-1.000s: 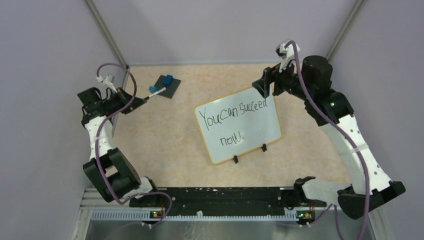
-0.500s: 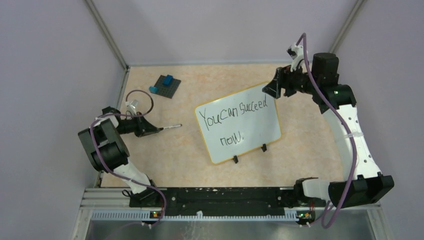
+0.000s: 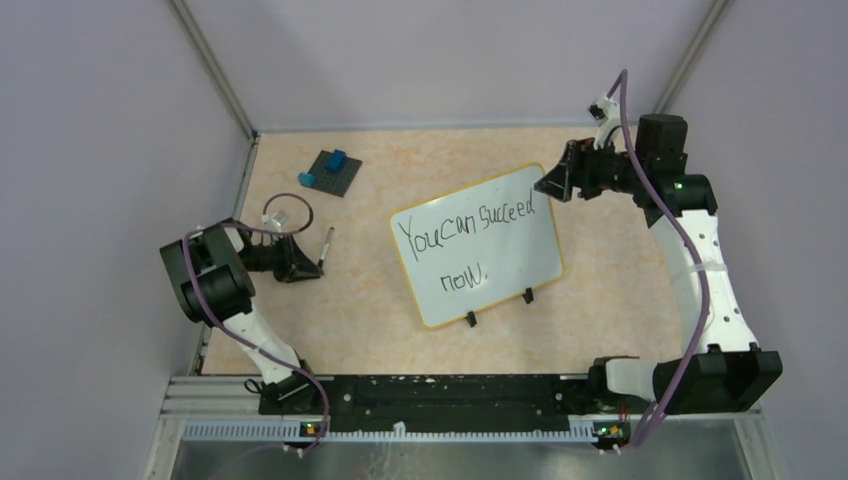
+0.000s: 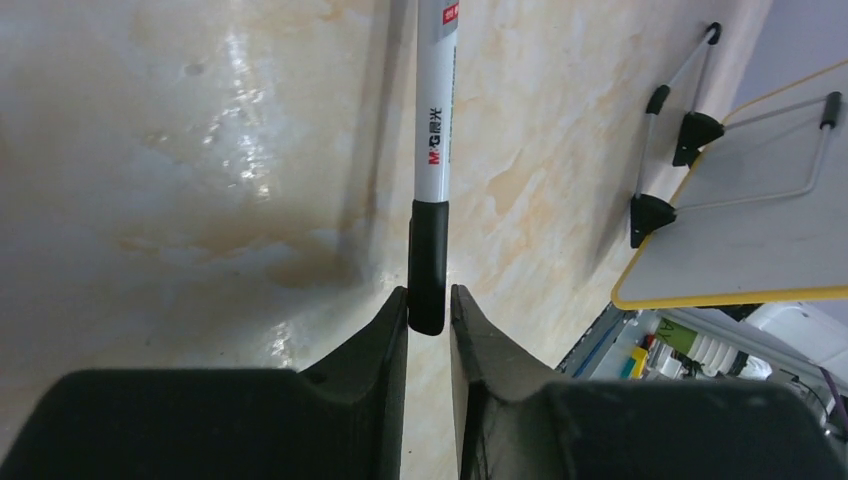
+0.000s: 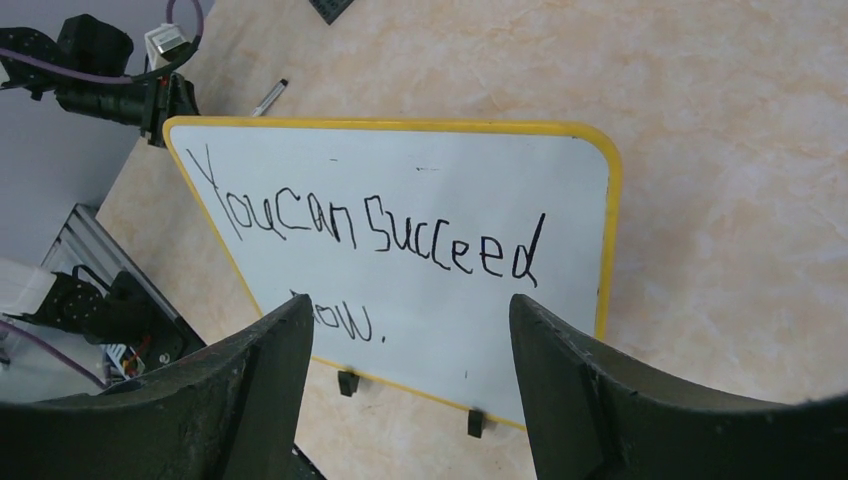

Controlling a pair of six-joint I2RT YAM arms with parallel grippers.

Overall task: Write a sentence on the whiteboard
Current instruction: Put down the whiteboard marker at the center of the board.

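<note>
The whiteboard (image 3: 505,275) stands tilted at mid-table on black clip feet; its grey back and wire stand show in the left wrist view (image 4: 745,250). The sentence (image 3: 465,232) reads "You can succeed now." in two black lines, also in the right wrist view (image 5: 370,225). A white marker (image 3: 326,246) with a black end lies left of the board. My left gripper (image 4: 429,292) has that black end of the marker (image 4: 435,120) between its tips, with a thin gap on one side. My right gripper (image 3: 548,185) hangs open and empty over the board's far right corner (image 5: 410,305).
A small dark plate with blue blocks (image 3: 333,172) sits at the back left. The black rail (image 3: 430,392) runs along the near edge. Purple walls close in the left, right and back sides. The board's feet (image 3: 470,320) stick out toward the near edge.
My left arm swung from the dark plate toward the near edge, bringing the marker down to the table, and its jaws parted slightly. The right gripper drifted right, still over the board's corner.
</note>
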